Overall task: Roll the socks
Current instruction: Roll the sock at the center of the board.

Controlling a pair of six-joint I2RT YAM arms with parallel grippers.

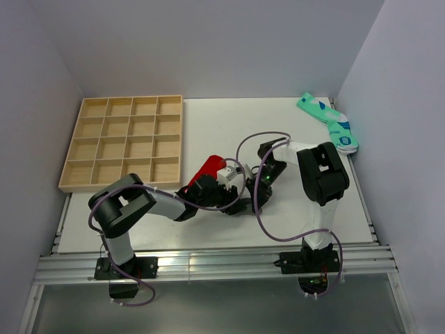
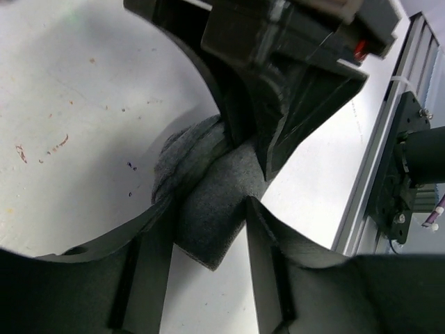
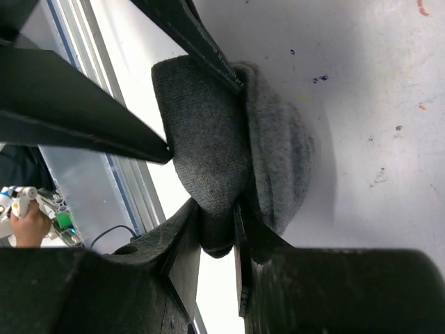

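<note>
You have the red sock [image 1: 207,169] lying unrolled on the table [image 1: 313,209] just beside the left gripper [image 2: 208,216], whose half-spread jaws clasp the bunched grey sock [image 2: 184,156], while the right gripper [image 3: 221,223] pinches its fold narrowly, so most of the rolling remains.

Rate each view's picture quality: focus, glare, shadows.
Top view: sharp and evenly lit, with a glare band along the near edge of the table. Left wrist: grey sock in focus, left fingers dark, table washed out at right. Right wrist: sock sharp, casting a soft shadow on the table; right fingers nearly black.
</note>
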